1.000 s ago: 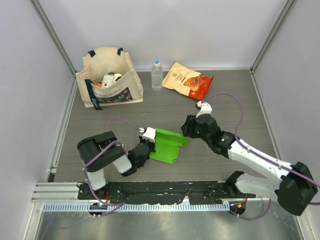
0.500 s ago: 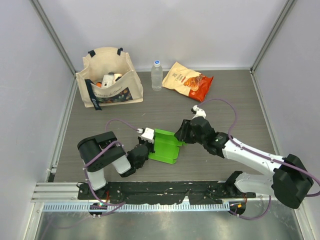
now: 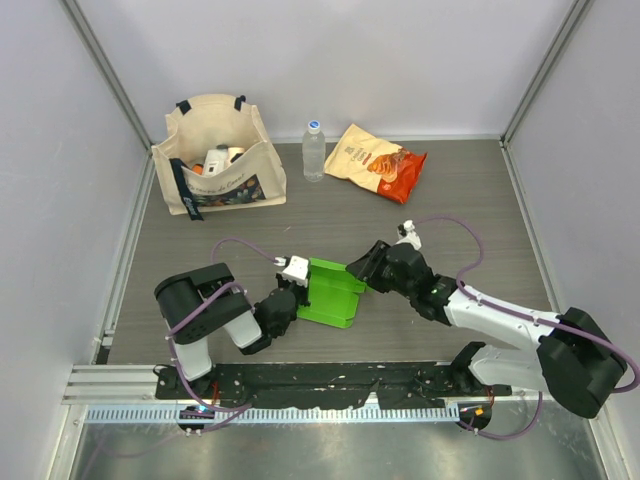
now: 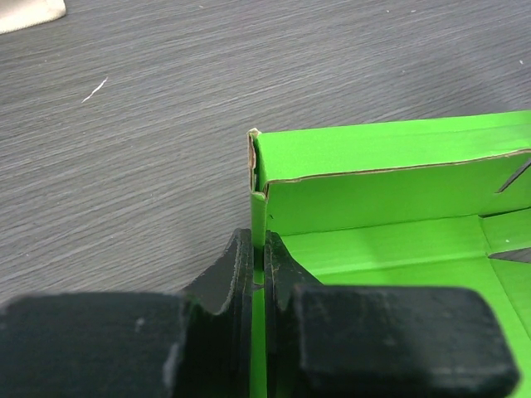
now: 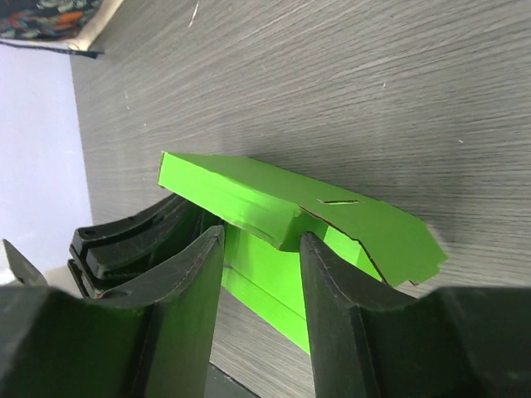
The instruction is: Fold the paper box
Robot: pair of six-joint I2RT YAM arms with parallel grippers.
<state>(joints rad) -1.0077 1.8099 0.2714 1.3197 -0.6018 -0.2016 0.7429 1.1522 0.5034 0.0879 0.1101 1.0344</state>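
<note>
The paper box (image 3: 333,290) is a bright green card tray with raised walls, lying on the table between the two arms. My left gripper (image 3: 296,279) is shut on its left wall; in the left wrist view the thin green wall (image 4: 258,220) stands pinched between my fingers (image 4: 234,267). My right gripper (image 3: 366,268) is open at the box's right end. In the right wrist view its fingers (image 5: 187,274) straddle a folded green flap (image 5: 274,203), with the box just beyond the tips.
A cream tote bag (image 3: 215,155) with items stands at the back left. A water bottle (image 3: 314,150) and an orange snack bag (image 3: 377,160) lie at the back centre. A metal rail (image 3: 300,385) runs along the near edge.
My right gripper has moved left and down, closing in on the box's right end. The left gripper and the box have barely moved.
</note>
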